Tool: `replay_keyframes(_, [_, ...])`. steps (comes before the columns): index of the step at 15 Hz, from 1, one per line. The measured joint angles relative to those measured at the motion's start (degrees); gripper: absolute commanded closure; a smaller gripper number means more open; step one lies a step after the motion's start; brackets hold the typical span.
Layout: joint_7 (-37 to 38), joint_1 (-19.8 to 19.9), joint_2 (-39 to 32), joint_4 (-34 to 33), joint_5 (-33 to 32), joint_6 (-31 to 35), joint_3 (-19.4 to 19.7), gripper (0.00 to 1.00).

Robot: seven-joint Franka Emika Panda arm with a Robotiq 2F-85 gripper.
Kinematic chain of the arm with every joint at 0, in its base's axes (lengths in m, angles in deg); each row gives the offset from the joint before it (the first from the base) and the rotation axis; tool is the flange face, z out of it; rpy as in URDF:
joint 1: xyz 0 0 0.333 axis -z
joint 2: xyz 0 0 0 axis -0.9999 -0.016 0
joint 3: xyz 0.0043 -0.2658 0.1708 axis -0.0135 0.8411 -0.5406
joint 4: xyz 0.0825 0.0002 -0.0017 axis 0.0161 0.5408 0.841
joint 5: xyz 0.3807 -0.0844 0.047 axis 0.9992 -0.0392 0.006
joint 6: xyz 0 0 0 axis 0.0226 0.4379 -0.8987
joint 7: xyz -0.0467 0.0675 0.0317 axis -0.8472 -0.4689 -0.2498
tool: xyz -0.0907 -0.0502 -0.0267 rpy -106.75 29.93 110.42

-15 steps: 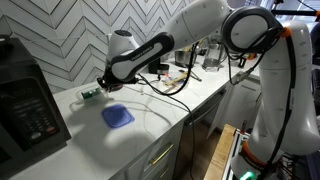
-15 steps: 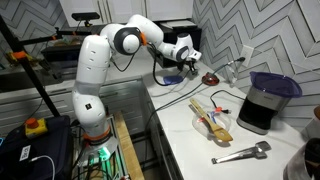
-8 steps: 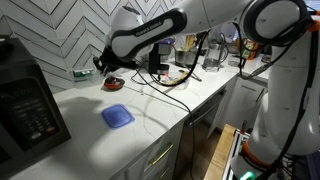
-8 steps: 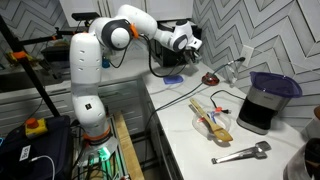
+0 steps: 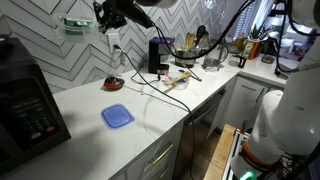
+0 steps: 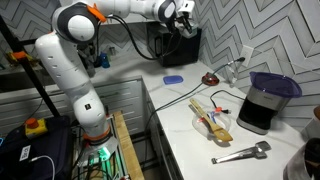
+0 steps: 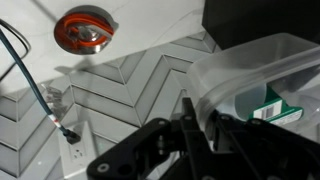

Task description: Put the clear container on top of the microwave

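My gripper (image 5: 97, 17) is shut on the rim of the clear container (image 5: 76, 23), a small transparent tub with green inside, and holds it high above the counter in front of the tiled wall. In the wrist view the fingers (image 7: 200, 118) pinch the tub's wall (image 7: 262, 75). The black microwave (image 5: 25, 100) stands at the left end of the counter, below and to the left of the tub. In an exterior view it is the dark box (image 6: 176, 45) under the gripper (image 6: 184, 12). Its black corner shows in the wrist view (image 7: 262, 18).
A flat blue lid (image 5: 117, 116) lies on the white counter (image 5: 160, 110), and a small red dish (image 5: 114, 83) sits near the wall. Cables, a wall socket (image 7: 76, 152), utensils and jars crowd the far counter. A coffee grinder (image 6: 262, 103) and tongs (image 6: 240, 153) are nearby.
My gripper has risen from counter height beside the red dish to high up by the wall, carrying the clear container up and toward the microwave.
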Motion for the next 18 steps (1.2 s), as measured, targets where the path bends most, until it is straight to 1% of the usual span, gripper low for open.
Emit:
replay_keyframes(2, [-3.9,-0.6,2.5,-0.1,0.2,0.0,-2.7,0.97])
replay_keyframes(4, [-8.5,-1.9,3.0,-0.4,2.1,0.1,-4.9,0.97])
replay_keyframes(5, [-11.8,-2.7,2.8,-0.4,4.5,0.6,-5.4,0.87])
replay_keyframes(7, [-18.3,-3.9,2.4,0.0,10.0,2.1,-5.6,0.87])
replay_keyframes(8, [-19.7,-3.9,2.2,0.1,10.9,2.5,-5.5,0.87])
replay_keyframes(9, [-20.3,-3.9,2.1,0.1,11.2,2.6,-5.4,0.87])
replay_keyframes(10, [-20.5,-3.9,2.0,0.1,11.3,2.7,-5.3,0.97])
replay_keyframes(13, [-20.0,-3.7,1.8,-0.2,10.9,2.7,-5.5,0.97])
replay_keyframes(15, [-18.0,-3.6,0.7,-2.6,9.7,1.3,-6.0,0.97])
replay_keyframes(16, [-16.1,-3.5,-0.2,-5.2,6.8,-2.1,-6.5,0.97])
replay_keyframes(18, [-11.8,-3.3,-1.9,-11.5,0.1,-11.4,-7.5,0.97])
